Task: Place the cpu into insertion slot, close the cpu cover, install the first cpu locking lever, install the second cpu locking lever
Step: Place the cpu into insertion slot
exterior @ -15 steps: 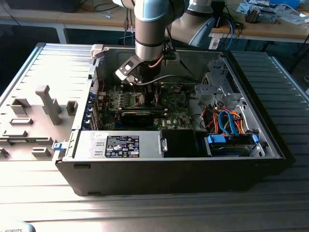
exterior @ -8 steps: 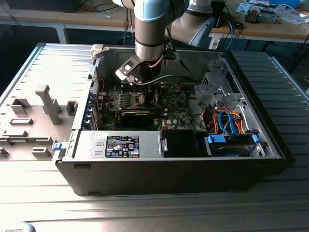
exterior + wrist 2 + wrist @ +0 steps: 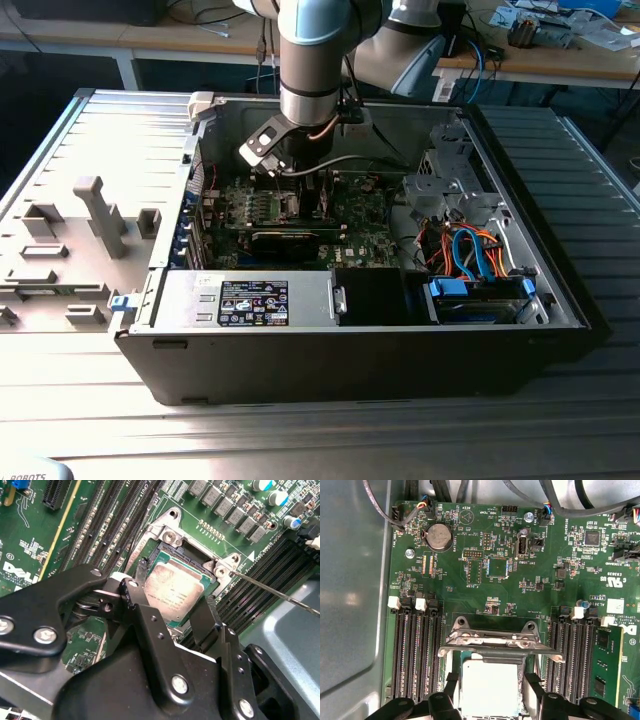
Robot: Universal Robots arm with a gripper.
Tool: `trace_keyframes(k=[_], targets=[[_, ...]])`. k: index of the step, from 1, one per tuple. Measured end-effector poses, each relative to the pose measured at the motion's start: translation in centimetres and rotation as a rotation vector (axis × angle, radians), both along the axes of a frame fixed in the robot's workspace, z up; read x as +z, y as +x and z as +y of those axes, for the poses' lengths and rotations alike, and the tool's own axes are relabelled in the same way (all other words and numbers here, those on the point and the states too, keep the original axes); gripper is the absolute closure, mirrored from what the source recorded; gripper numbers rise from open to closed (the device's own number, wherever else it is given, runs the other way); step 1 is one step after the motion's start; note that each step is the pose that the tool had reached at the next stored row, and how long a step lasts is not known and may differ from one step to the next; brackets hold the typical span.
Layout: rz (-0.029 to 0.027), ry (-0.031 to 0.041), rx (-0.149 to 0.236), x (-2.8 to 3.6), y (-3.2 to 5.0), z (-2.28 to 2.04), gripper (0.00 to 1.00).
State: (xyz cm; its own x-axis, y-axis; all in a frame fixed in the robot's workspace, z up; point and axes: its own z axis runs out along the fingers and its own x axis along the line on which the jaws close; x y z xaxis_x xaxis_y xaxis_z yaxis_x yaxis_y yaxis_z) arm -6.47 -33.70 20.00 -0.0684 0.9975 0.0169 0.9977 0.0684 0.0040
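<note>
Exterior view: open computer case (image 3: 350, 365) lies on the ribbed tabletop (image 3: 300, 435). The arm (image 3: 310, 60) reaches straight down into it over the green motherboard (image 3: 370, 235), well apart from the grey drive cage (image 3: 445, 175). This view gives the overall layout, but the socket area is hidden under the wrist. Second wrist view: gripper (image 3: 177, 586) straddles the cpu (image 3: 172, 592), with its two black fingers (image 3: 142, 580) pressed against opposite edges of the chip, so it reads as clamped on the cpu. The cpu sits in the insertion slot (image 3: 196, 555), silver face up. I cannot tell whether it is fully seated or a shade tilted. The cpu cover (image 3: 170, 530) is swung up off the slot. One thin wire locking lever (image 3: 275, 592) sticks out free toward the case wall, unlatched. First wrist view: looking along the board, the cpu (image 3: 490, 690) is between the fingers, and the cpu cover (image 3: 492, 639) stands open at the slot's far edge, flanked by the long black memory slots (image 3: 415, 650). A coin cell (image 3: 439, 536) is farther up the board. This view shows the cover's raised posture head-on but not the free lever, which the second wrist view shows plainly. Judgement: step one is at or near completion. The cover is not yet closed and neither lever is installed.
</note>
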Motion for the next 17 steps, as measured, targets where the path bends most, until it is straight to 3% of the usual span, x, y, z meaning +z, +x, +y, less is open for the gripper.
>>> trace_keyframes(k=[5, 12, 15, 17], targets=[[-0.0001, 0.0002, -0.004, 0.32, 0.01, 0.00, 0.38], [0.0177, 0.0029, -0.005, 0.13, 0.86, -0.02, 0.38], [0.0181, 0.0035, -0.010, 0.12, 0.90, -0.16, 0.38], [0.0181, 0.0035, -0.014, 0.12, 0.90, -0.48, 0.38]])
